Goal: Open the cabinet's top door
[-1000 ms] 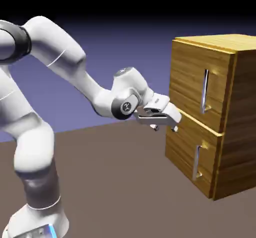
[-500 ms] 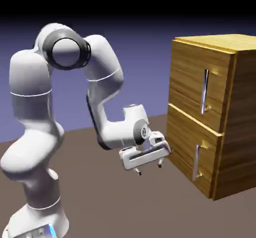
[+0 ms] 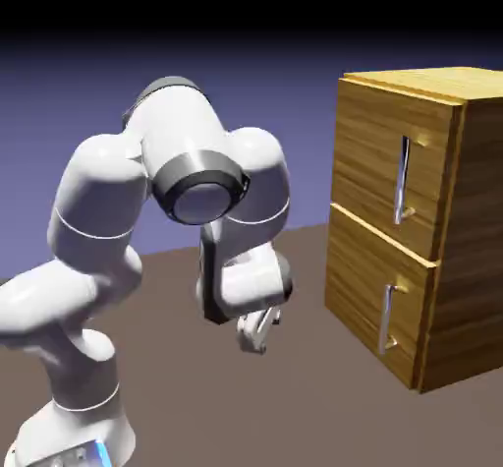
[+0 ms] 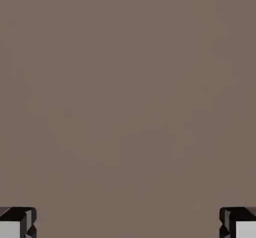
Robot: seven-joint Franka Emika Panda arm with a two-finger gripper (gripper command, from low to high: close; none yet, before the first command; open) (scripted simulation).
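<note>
The golden-brown wood-grain cabinet [image 3: 432, 224] stands at the exterior view's right, both doors closed. Its top door [image 3: 385, 165] carries a long vertical silver handle [image 3: 402, 180]; the lower door [image 3: 378, 303] has a shorter one. My gripper [image 3: 257, 335] hangs low over the brown table, well left of the cabinet and below the top door's height, pointing down. In the hand view my gripper [image 4: 128, 226] is open, its fingertips [image 4: 17, 223] far apart at the bottom corners with only bare table between them.
The arm's folded elbow and forearm [image 3: 201, 185] bulk between the base and the cabinet. The brown table [image 3: 295, 396] stretches under the gripper up to the cabinet's foot.
The hand has pulled away from the cabinet's front, dropped and swung left, turning to point down at the table. The arm has folded in on itself. The jaws stayed wide.
</note>
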